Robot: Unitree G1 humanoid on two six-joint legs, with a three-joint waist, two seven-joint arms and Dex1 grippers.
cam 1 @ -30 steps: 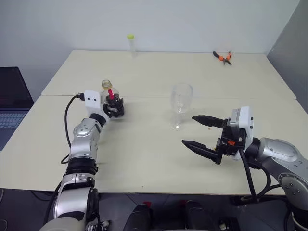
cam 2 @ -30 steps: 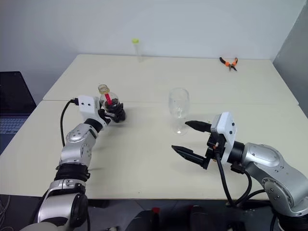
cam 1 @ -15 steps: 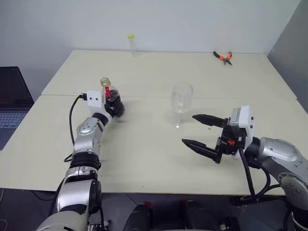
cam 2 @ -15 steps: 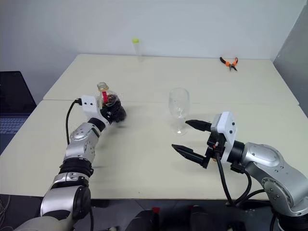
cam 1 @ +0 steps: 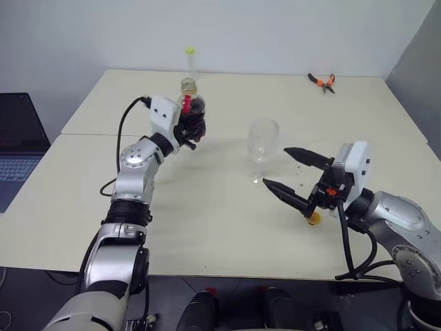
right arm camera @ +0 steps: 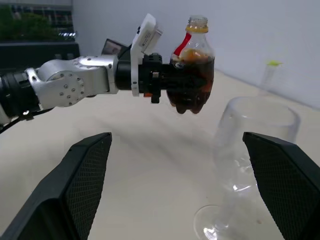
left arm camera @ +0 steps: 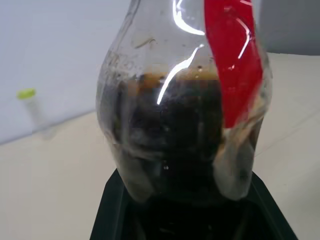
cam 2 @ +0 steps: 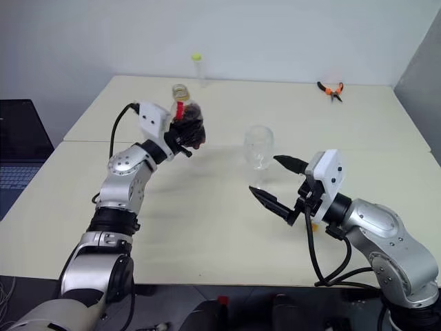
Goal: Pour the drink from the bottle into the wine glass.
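Observation:
The bottle (cam 1: pixel 191 107) hangs upright above the table, left of the wine glass (cam 1: pixel 261 146). My left gripper (cam 1: pixel 190 128) is shut on its round base. Dark drink (left arm camera: pixel 175 145) fills that base, and a red label strip (left arm camera: pixel 233 65) runs up the side. The neck (right arm camera: pixel 198 22) looks uncapped, with a yellow ring below the mouth. The empty wine glass stands on the table. My right gripper (cam 1: pixel 275 166) is open just right of the glass, one finger near the bowl and one near the foot, touching neither.
A thin clear tube (cam 1: pixel 187 62) with a yellow-green top stands at the table's far edge. Orange-handled pliers (cam 1: pixel 319 81) lie at the far right. A laptop (cam 1: pixel 21 141) sits off the left side. A small orange-yellow thing (cam 1: pixel 313 219) lies under my right hand.
My left gripper has shut on the bottle and raised it off the table, carrying it right toward the wine glass. The right gripper stays open near the glass.

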